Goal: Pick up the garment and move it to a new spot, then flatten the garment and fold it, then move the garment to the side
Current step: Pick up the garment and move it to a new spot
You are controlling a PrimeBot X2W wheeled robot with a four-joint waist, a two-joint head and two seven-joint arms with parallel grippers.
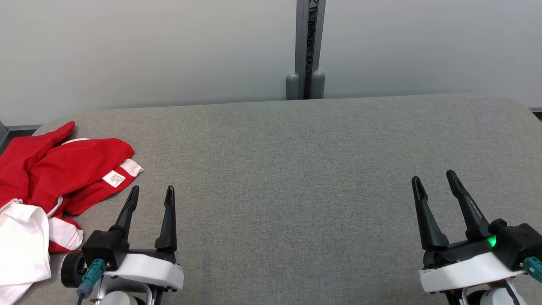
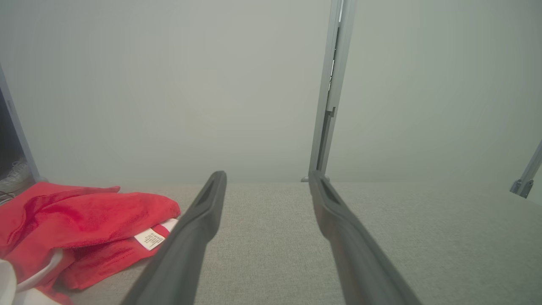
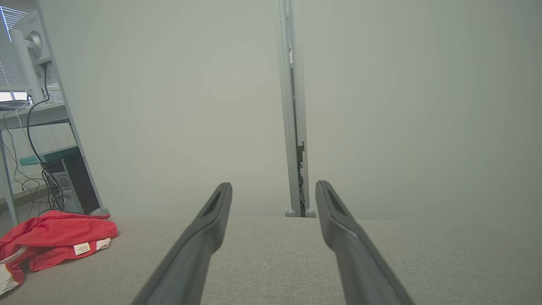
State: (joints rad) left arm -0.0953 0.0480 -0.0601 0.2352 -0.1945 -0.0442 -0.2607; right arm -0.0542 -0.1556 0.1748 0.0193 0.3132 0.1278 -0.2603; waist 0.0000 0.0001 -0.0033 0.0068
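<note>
Your left gripper (image 1: pixel 153 189) and right gripper (image 1: pixel 433 177) gape empty, and the crumpled red-and-white garment (image 1: pixel 63 169) runs near-to-far along the table (image 1: pixel 296 169)'s left edge.

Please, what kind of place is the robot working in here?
Probably an office or lab: a grey fabric-covered table stands against frosted partition panels, and the right wrist view shows a desk with a monitor beyond the crumpled red and white garment.
</note>
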